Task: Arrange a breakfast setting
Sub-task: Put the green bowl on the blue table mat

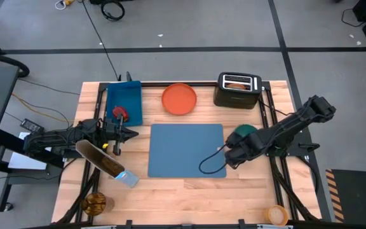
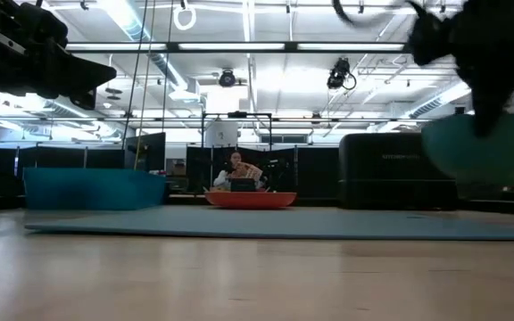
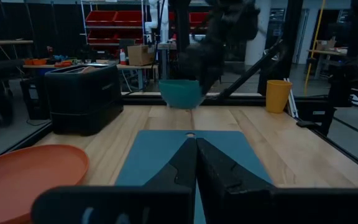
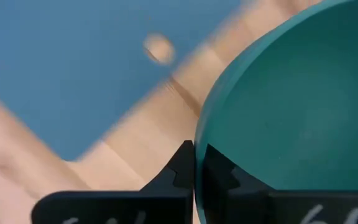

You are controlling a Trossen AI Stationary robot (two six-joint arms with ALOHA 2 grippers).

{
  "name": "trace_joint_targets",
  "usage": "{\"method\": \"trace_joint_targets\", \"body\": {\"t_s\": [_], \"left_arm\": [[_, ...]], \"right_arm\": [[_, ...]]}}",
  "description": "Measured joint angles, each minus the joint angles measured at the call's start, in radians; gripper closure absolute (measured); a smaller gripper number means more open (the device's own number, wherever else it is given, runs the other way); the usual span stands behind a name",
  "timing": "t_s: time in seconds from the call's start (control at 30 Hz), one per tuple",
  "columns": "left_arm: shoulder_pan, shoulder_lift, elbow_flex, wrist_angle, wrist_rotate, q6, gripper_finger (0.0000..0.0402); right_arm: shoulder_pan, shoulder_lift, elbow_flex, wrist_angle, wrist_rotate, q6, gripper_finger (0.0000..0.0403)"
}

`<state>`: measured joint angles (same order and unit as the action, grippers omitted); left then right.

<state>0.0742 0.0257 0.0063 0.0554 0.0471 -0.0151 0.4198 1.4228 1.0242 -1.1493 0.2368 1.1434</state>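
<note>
The breakfast setting is only partly on the table so far. Far left, the left gripper (image 1: 134, 133) hovers beside the blue bin (image 1: 124, 102), fingers pressed together on nothing, pointing toward the mat. A red apple (image 1: 119, 113) sits in that bin, and the clear cereal bag (image 1: 107, 161) lies near the front-left edge. In the middle lies the blue placemat (image 1: 186, 149), bare, with the orange plate (image 1: 179, 99) just behind it. Next right, a toaster (image 1: 237, 90) stands at the back with bread in its slots. And on the right, the right gripper (image 1: 234, 147) has its fingers pinched on the rim of the teal bowl (image 1: 244, 133), which is held clear of the table beside the mat's right edge.
</note>
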Motion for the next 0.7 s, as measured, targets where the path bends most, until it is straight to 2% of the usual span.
{"method": "trace_joint_targets", "body": {"t_s": [0.1, 0.17, 0.37, 0.5, 0.7], "left_arm": [[0.000, 0.000, 0.000, 0.000, 0.000, 0.000, 0.0388], [0.000, 0.000, 0.000, 0.000, 0.000, 0.000, 0.0388], [0.000, 0.000, 0.000, 0.000, 0.000, 0.000, 0.0388], [0.000, 0.000, 0.000, 0.000, 0.000, 0.000, 0.0388], [0.000, 0.000, 0.000, 0.000, 0.000, 0.000, 0.0388]], "right_arm": [[-0.012, 0.058, 0.121, 0.003, 0.066, -0.210, 0.0390], [-0.024, 0.112, 0.202, 0.012, 0.087, -0.407, 0.0390], [-0.072, 0.283, 0.375, 0.153, 0.053, -0.923, 0.0390], [-0.110, 0.381, 0.432, 0.259, -0.047, -1.142, 0.0390], [-0.150, 0.500, 0.513, 0.256, -0.127, -1.370, 0.0387]]}}
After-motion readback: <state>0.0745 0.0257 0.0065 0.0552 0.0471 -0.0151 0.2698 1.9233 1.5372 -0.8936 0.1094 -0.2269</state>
